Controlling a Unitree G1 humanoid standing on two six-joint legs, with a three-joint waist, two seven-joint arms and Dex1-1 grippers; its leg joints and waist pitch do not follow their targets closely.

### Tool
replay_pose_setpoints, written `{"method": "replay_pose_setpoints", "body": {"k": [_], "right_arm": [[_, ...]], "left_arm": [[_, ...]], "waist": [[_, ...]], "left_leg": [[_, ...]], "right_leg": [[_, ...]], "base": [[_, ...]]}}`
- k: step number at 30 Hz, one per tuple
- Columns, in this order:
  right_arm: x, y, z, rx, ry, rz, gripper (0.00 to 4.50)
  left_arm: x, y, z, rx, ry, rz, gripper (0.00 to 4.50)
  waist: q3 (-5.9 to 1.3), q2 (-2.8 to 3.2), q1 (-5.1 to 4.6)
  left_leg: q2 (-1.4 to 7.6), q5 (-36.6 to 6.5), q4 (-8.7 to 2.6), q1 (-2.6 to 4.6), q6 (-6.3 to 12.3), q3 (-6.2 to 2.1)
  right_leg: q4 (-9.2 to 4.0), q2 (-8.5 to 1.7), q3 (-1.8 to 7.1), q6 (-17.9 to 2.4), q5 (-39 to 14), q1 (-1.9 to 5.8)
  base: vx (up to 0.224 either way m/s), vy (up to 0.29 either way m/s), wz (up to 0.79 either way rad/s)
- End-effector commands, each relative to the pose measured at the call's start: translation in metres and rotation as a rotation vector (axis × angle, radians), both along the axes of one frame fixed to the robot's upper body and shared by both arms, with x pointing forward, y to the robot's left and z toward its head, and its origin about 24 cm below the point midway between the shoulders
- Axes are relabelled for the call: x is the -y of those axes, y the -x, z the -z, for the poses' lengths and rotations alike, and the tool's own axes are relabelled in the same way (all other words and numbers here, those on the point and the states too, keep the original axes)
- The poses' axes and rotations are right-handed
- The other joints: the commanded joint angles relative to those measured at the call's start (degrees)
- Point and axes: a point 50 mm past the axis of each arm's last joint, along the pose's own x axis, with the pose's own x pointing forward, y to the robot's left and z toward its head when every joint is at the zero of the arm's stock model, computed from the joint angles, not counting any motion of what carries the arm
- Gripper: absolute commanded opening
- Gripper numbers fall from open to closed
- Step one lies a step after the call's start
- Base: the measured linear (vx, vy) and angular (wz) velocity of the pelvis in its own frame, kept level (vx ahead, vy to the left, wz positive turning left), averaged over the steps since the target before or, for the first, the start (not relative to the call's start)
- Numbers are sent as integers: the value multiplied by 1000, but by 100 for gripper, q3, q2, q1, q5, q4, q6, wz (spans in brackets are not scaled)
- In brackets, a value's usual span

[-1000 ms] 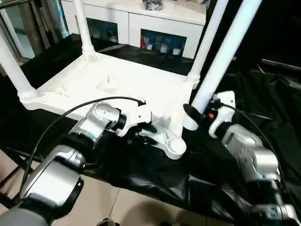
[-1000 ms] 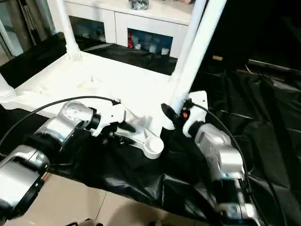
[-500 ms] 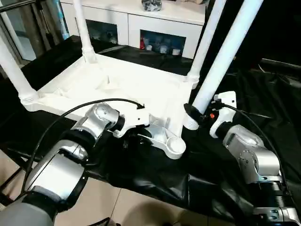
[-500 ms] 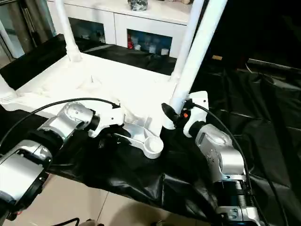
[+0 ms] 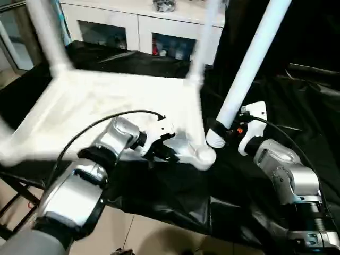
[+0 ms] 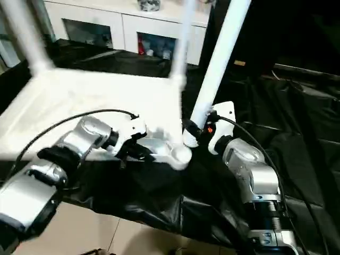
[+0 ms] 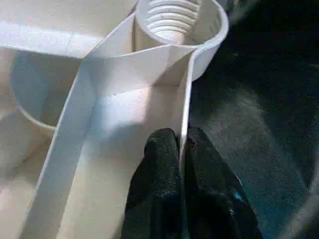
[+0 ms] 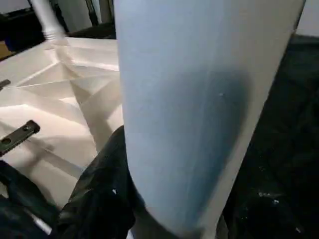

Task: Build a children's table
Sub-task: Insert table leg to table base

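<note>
Black sheeting (image 5: pixel 255 79) covers our bench, with a white cabinet (image 5: pixel 133 21) behind. Upside down on it lies the children's table (image 5: pixel 106 101), which has swung since a second ago, bringing its empty corner socket (image 5: pixel 204 157) nearer the last leg (image 5: pixel 247 64). Our right gripper (image 5: pixel 223 133) holds that leg near its lower end, half-spread around it. Our left gripper (image 7: pixel 180 149) has pinched onto a thin rib beside the socket, steadying it for threading.

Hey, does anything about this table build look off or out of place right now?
One thing: the corner socket nearest the robot is empty, its threads bare, while the fourth leg leans at a slant beside it in the right gripper. The left gripper pinches the tabletop's edge wall. Nothing looks broken.
</note>
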Motion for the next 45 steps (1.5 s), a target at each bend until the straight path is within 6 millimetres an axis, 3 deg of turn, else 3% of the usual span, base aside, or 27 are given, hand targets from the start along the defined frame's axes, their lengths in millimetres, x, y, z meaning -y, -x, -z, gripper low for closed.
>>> {"method": "replay_pose_setpoints", "body": {"k": [1, 8, 12, 13, 14, 15, 25, 31, 42, 44, 45], "right_arm": [[-4, -3, -5, 3, 0, -25, 191], [-10, -5, -2, -10, 13, -57, 191], [-13, -8, 1, -13, 25, -59, 191], [-13, -10, 3, -13, 30, -58, 191], [-13, -11, 3, -15, 33, -59, 191], [-14, -12, 4, -17, 38, -61, 191], [-19, -17, 9, -18, 56, -93, 191], [-22, -18, 10, -35, 60, -121, 191], [-13, -14, 25, -69, -52, -89, 191], [-10, -8, 33, -81, -103, -75, 191], [-10, -8, 33, -81, -103, -75, 191]], "left_arm": [[-6, 6, 15, -11, -3, -91, 0], [0, 12, 23, 12, 22, -162, 0], [6, 15, 19, 27, 107, -181, 0], [7, 16, 19, 37, 120, -180, 0], [7, 17, 20, 46, 127, -170, 0], [7, 18, 20, 55, 132, -157, 0], [-6, 19, 23, 69, 48, -154, 0], [-11, 22, 27, 55, -40, -94, 0], [-5, 19, 19, 54, 13, -112, 0], [-5, 18, 18, 47, 17, -111, 0], [-5, 18, 18, 47, 17, -111, 0]], "waist": [[-438, -24, 76], [-422, -44, 50], [-441, -54, 39], [-448, -98, 32], [-445, -69, 41], [-448, -96, 39], [-437, -82, 18], [-430, -73, 0], [-437, -61, -3], [-442, -15, 12], [-444, -30, 9]], "left_leg": [[190, -1114, -354, 53, 249, -123], [185, -1254, -364, 68, 191, -131], [188, -1204, -366, 58, 217, -129], [193, -1181, -360, 57, 228, -121], [190, -1155, -363, 57, 246, -122], [187, -1147, -362, 56, 259, -114], [188, -1225, -379, 39, 215, -133], [197, -1291, -393, 59, 185, -137], [203, -1446, -389, 77, 138, -134], [216, -1411, -405, 73, 141, -143], [214, -1430, -402, 76, 147, -134]], "right_leg": [[-464, -481, 245, -1066, -1999, 361], [-530, -479, 233, -783, -2606, 317], [-523, -483, 234, -813, -2448, 311], [-514, -484, 234, -839, -2391, 310], [-512, -486, 239, -847, -2368, 302], [-516, -478, 238, -833, -2353, 299], [-536, -495, 230, -655, -2643, 293], [-540, -479, 235, -670, -2595, 278], [-549, -489, 240, -791, -2519, 271], [-518, -478, 241, -875, -2272, 280], [-529, -477, 243, -883, -2243, 277]], "base": [[0, 0, 0], [0, 0, 0], [0, 0, 0], [0, 0, 0], [0, 0, 0], [0, 0, 0], [0, 0, 0], [0, 0, 0], [0, 0, 0], [0, 0, 0], [0, 0, 0]]}}
